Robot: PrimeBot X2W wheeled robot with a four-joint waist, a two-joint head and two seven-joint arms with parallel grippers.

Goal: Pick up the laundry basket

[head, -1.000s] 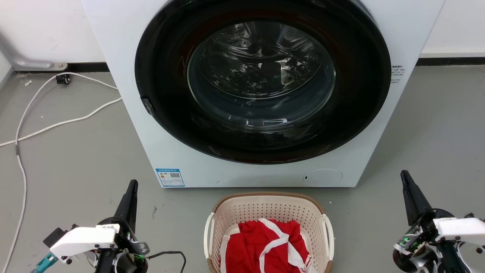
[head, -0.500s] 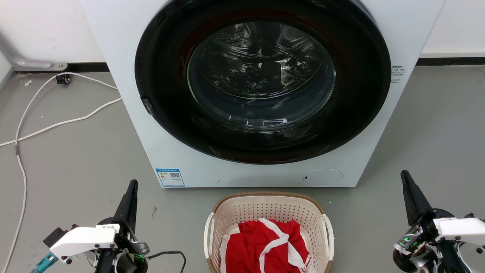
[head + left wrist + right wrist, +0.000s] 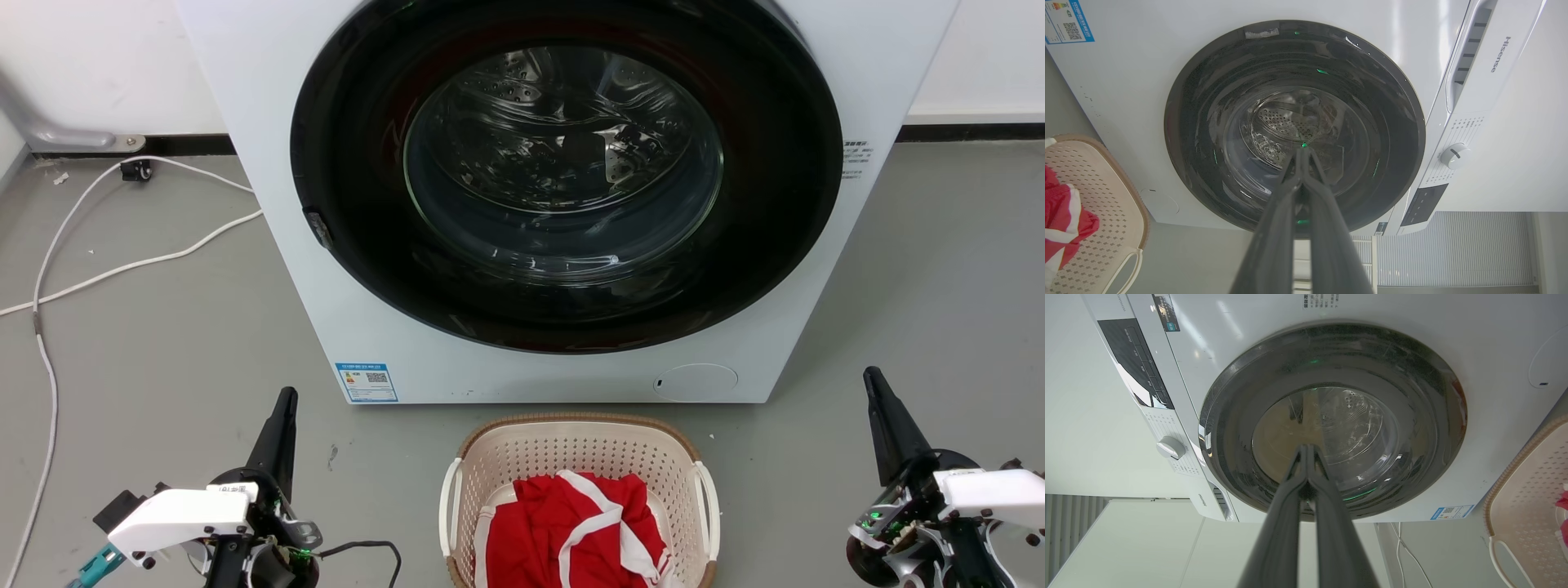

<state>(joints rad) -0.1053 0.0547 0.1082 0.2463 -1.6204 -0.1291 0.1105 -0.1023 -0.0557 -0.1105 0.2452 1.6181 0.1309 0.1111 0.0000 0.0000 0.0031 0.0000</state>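
Near end of the laundry basket (image 3: 571,453) cut off at the bottom edge — on the floor (image 3: 163,351), right in front of the washing machine (image 3: 269,163). Red and white cloth (image 3: 571,523) inside, hiding most of its bottom. Left gripper (image 3: 287,394) and right gripper (image 3: 870,373) well apart from it, one each side — fingers pressed together, holding nothing. White cable (image 3: 147,260) off to the left.

Bare grey floor (image 3: 375,490) lies open on both sides of cream perforated plastic basket (image 3: 571,447). Just behind its far rim stands white front-loading washing machine (image 3: 522,377).
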